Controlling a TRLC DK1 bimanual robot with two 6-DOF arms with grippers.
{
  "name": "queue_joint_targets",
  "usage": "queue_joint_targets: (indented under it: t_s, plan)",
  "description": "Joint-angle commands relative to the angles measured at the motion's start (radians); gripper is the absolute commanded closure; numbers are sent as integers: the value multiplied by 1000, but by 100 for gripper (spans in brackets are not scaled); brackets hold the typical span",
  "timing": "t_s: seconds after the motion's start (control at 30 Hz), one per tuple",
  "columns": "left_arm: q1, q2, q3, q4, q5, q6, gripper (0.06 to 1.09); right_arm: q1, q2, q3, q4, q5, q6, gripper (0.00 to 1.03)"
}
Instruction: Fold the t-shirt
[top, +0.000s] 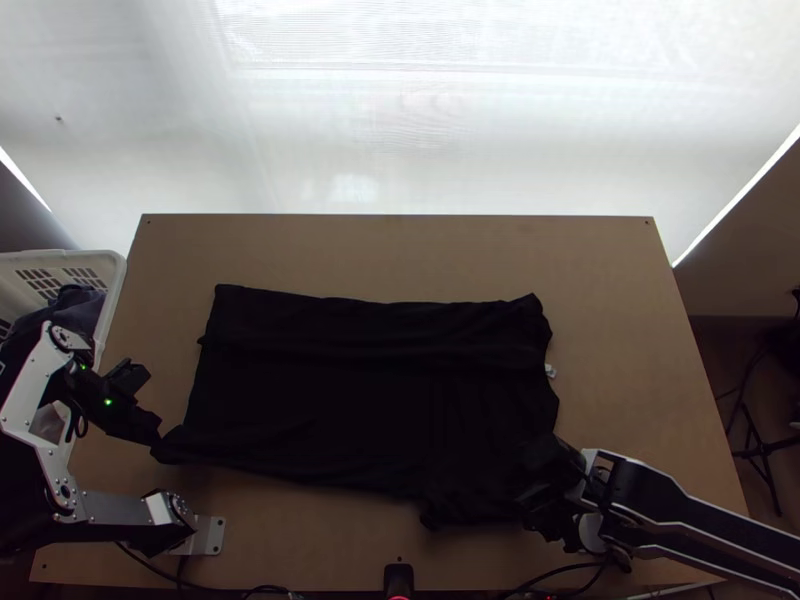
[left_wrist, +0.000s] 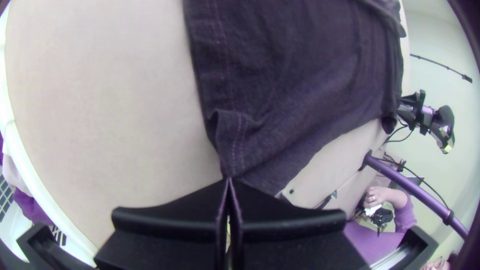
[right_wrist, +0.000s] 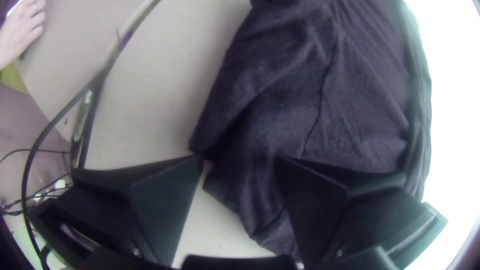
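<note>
Black cloth is covering the middle of the table (top: 400, 255): your t-shirt (top: 350, 400) is lying there mostly flat, wide from left to right. Along the side toward the far edge of the table, one long fold line is running across the cloth. Small wrinkles are crossing the part toward the near right of the table, and a white tag (top: 550, 371) is sticking out toward the table's right side. Over the left part of the table, your left gripper (top: 157, 440) is holding the t-shirt's near left corner, its fingers closing together on the cloth. Over the near right part of the table, your right gripper (top: 528, 495) is having its fingers wide apart, above the t-shirt. Beside the table's left edge, a white basket (top: 112, 262) is standing with dark cloth (top: 78, 300) inside.
</note>
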Motion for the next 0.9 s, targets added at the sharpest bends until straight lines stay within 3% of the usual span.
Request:
queue_joint_targets:
  t_s: [0.0,0.1,0.13,0.27,0.47,0.67,0.87]
  plan:
    - [3,-8,12,-16,-1,1,105,-9,-21,-28,39,-2,-9,74]
    - [11,-11,20,-27,-1,4,105,-9,-37,-33,54,-2,-9,98]
    - [16,-11,26,-30,-1,5,105,-11,-37,-30,56,-2,-7,100]
    - [26,-14,78,-46,7,5,105,-49,-61,-10,57,-2,-3,100]
    - [-43,-91,225,-40,87,-12,105,-236,-110,159,54,-74,16,100]
    - [-32,-17,306,-2,205,-71,105,-382,-110,260,31,-105,14,100]
    - [13,87,374,16,237,-104,105,-492,-112,273,-10,-118,-33,100]
